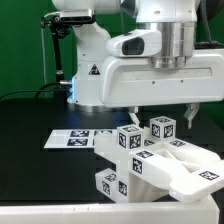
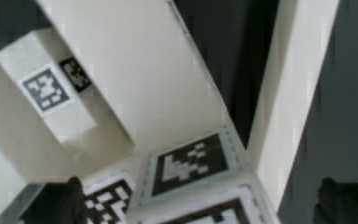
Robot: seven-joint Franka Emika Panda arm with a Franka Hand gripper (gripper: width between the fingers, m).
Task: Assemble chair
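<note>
We start at the gripper (image 1: 161, 112), which hangs just above the group of chair parts in the exterior view. Its two dark fingers (image 1: 191, 113) stand spread wide, one toward each side of the wide white gripper body, and we see nothing pinched between them. In the wrist view the two fingertips (image 2: 55, 203) show only as dark blurred shapes at the picture's edge, again set far apart with no part gripped.

Directly under the gripper lies the group of white chair pieces (image 1: 160, 165), fitted together on the black table (image 1: 30, 125). A cube-ended post (image 1: 162, 128) with black-and-white tags rises closest to the space between the fingers; a second tagged cube (image 1: 129, 139) sits just beside it toward the exterior view's left. Below them a broad slab (image 1: 190, 170) tilts toward the exterior view's right, and a slotted block (image 1: 112, 184) with a tag lies at the near edge of the group.

The wrist view looks steeply down on long white pieces running diagonally, with a tagged block (image 2: 55, 88) on one side and a large tag (image 2: 190, 163) near the fingertips. We cannot tell which piece is which there.

Behind the group, toward the exterior view's left, the flat marker board (image 1: 72, 138) lies on the table, partly covered by the parts.
</note>
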